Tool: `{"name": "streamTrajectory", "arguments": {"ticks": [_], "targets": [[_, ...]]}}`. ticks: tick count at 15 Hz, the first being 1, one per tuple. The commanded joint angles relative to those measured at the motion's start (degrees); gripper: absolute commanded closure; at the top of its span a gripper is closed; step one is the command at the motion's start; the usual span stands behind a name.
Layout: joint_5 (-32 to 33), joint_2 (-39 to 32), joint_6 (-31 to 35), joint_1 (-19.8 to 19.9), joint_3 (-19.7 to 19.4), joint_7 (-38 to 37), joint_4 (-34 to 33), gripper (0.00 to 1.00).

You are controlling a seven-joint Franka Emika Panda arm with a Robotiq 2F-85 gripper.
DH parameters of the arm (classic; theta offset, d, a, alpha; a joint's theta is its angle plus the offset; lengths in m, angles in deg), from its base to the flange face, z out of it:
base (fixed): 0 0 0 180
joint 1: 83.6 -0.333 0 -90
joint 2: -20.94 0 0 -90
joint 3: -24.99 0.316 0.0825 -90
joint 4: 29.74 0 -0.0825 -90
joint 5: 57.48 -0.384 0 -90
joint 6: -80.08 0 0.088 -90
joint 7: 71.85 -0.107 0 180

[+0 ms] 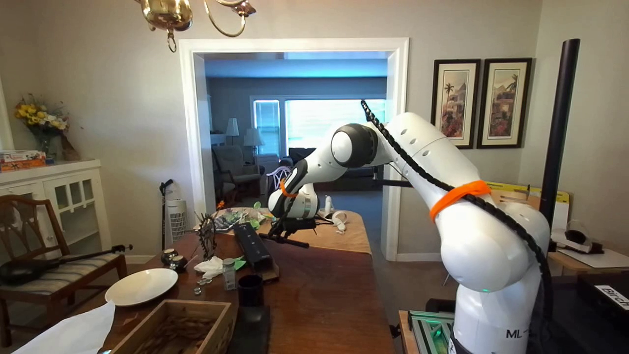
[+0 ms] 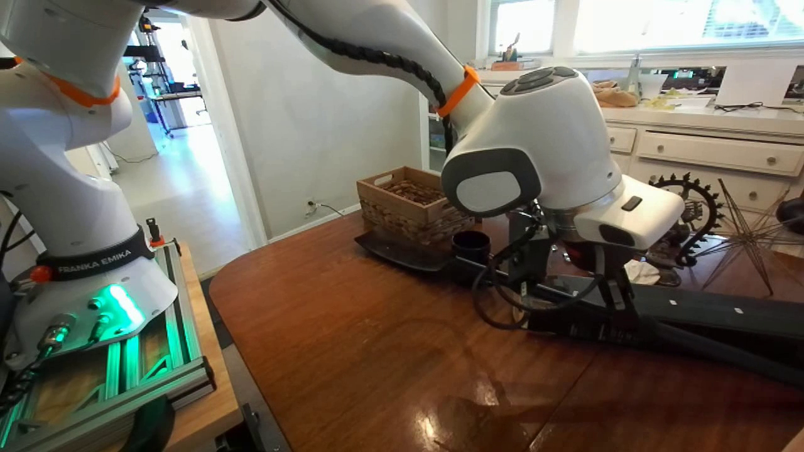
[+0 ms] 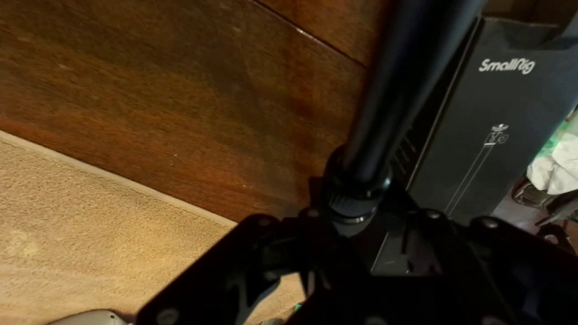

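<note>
Because shadow swallows the lower centre of your wrist view, the contact itself is hard to make out, yet your gripper (image 2: pixel 619 304) is clamped on the pole (image 3: pixel 397 99). It slants from between the fingers (image 3: pixel 282 232) up to the top edge, right of centre, where the frame cuts it off; the box (image 3: pixel 474 135) lies at right, cropped too.
</note>
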Motion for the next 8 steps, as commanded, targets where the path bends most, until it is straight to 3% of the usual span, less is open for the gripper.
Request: {"name": "streamTrajectory", "arguments": {"ticks": [1, 8], "targets": [[0.5, 3.7, 1.4, -1.0, -1.6, -1.9, 4.4, 0.90], [0.7, 3.7, 3.3, -1.1, -1.2, -1.1, 3.7, 0.90]]}}
